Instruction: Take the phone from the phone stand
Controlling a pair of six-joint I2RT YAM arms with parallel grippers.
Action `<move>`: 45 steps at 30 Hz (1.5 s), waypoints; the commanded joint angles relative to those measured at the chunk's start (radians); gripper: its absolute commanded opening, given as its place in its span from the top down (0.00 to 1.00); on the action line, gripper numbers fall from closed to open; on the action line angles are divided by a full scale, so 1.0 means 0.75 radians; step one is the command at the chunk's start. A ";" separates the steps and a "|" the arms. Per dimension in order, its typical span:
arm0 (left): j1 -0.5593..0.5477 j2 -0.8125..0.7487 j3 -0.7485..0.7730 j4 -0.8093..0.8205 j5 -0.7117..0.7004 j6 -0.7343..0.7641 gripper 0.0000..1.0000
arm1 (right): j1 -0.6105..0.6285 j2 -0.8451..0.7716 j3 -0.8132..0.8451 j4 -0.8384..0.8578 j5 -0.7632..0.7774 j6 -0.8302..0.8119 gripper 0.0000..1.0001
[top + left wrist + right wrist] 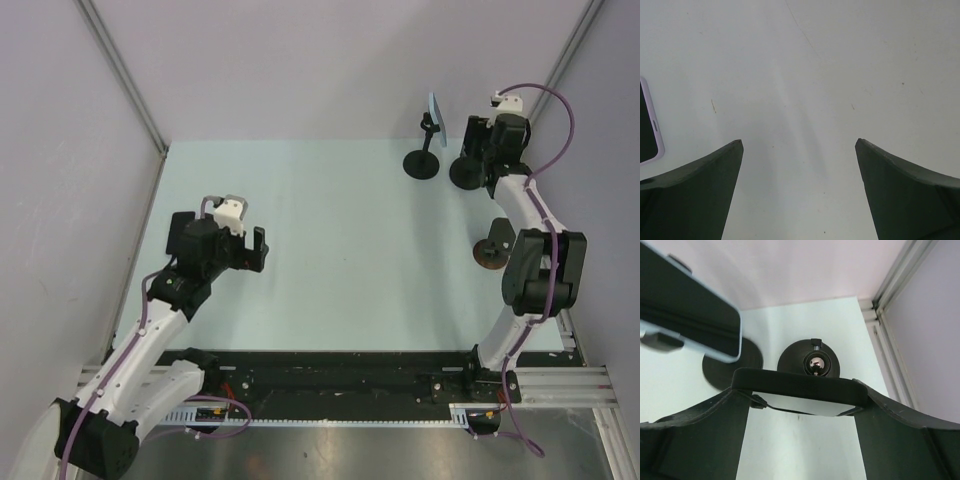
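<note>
My right gripper [800, 392] is shut on a black phone [800, 384], held flat across its fingers just above a black round stand base [790, 354] with a shiny ball joint [816, 363]. In the top view this gripper [478, 142] hangs over that base [466, 173] at the back right. A light-blue phone [690, 315] sits on a second black stand [421, 160] just left of it. My left gripper [799, 142] is open and empty over bare table at the left [255, 250].
A pale-edged phone [647, 127] lies flat on the table at the left edge of the left wrist view. A third round base [491, 255] sits by the right arm. The back wall and a metal corner post [895, 275] stand close behind the stands.
</note>
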 commanded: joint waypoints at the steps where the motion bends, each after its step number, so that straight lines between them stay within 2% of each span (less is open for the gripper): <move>1: 0.003 -0.053 0.005 0.041 0.069 0.011 0.00 | 0.047 -0.281 -0.093 -0.044 0.037 0.097 0.97; 3: 0.003 -0.073 0.003 0.047 0.101 -0.001 0.00 | 0.067 -0.387 -0.141 -0.083 0.043 0.132 1.00; 7: 0.001 -0.104 -0.003 0.064 0.157 -0.040 0.00 | 0.106 -0.551 -0.241 -0.196 0.006 0.197 1.00; 11: -0.036 -0.123 -0.023 0.106 0.212 -0.106 0.00 | 0.253 -0.672 -0.321 -0.253 -0.021 0.232 1.00; 15: -0.105 -0.110 -0.025 0.139 0.265 -0.212 0.00 | 0.457 -0.780 -0.425 -0.262 0.047 0.277 1.00; 16: -0.136 -0.112 -0.027 0.160 0.265 -0.228 0.00 | 0.557 -0.788 -0.435 -0.266 0.069 0.289 1.00; 18: -0.173 -0.123 -0.040 0.184 0.249 -0.271 0.00 | 0.650 -0.805 -0.468 -0.258 0.129 0.310 1.00; 19: -0.209 -0.131 -0.046 0.213 0.216 -0.290 0.00 | 0.763 -0.813 -0.474 -0.245 0.161 0.320 1.00; 23: -0.296 -0.145 -0.076 0.280 0.118 -0.365 0.00 | 1.001 -0.785 -0.481 -0.196 0.282 0.330 1.00; 30: -0.404 -0.135 -0.107 0.360 0.009 -0.447 0.00 | 1.253 -0.672 -0.481 -0.104 0.388 0.330 1.00; 32: -0.424 -0.125 -0.121 0.385 -0.039 -0.462 0.00 | 1.274 -0.643 -0.481 -0.051 0.405 0.338 1.00; 34: -0.441 -0.096 -0.130 0.419 -0.056 -0.486 0.00 | 1.296 -0.613 -0.481 -0.045 0.411 0.349 0.97; 40: -0.496 -0.029 -0.142 0.466 -0.070 -0.501 0.00 | 1.319 -0.578 -0.481 -0.077 0.434 0.355 0.80; 43: -0.523 0.000 -0.148 0.475 -0.070 -0.505 0.00 | 1.325 -0.572 -0.481 -0.084 0.425 0.367 0.68; 45: -0.539 0.010 -0.154 0.522 -0.076 -0.507 0.00 | 1.329 -0.574 -0.481 -0.122 0.421 0.367 0.52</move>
